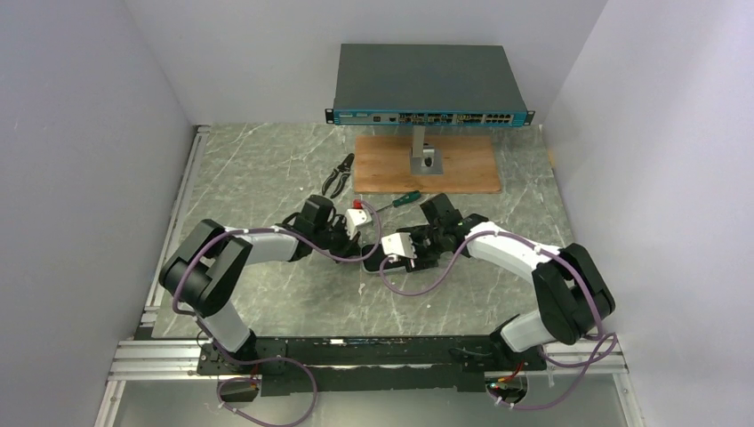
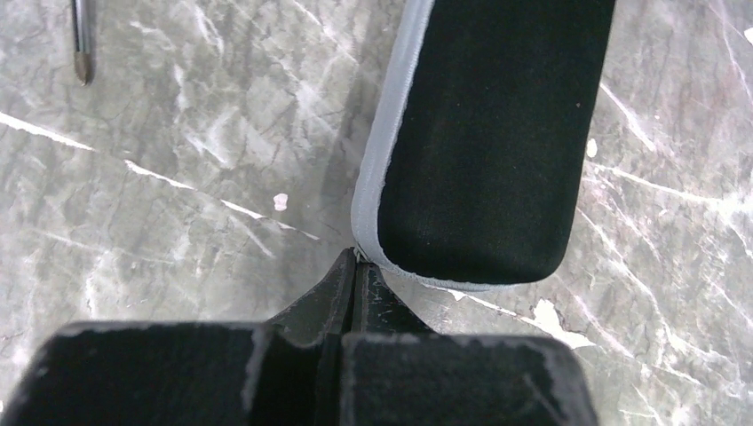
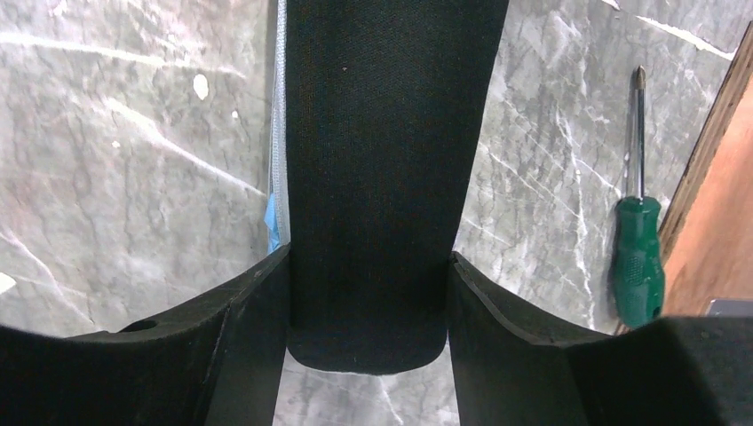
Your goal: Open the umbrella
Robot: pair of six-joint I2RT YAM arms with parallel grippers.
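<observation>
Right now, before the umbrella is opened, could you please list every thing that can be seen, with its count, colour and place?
table: 1, grey marble pattern, under everything
wooden board: 1, brown, far centre of the table
network switch: 1, dark grey with blue front, raised on a metal stand on the board
pliers: 1, black handles, left of the board
screwdriver: 1, green handle, beside the board's near edge
umbrella: 1, black with pale edge, folded, between the two tools
left tool: 1, black, shut, tips at the umbrella's pale edge
right tool: 1, black, shut on the umbrella's end
</observation>
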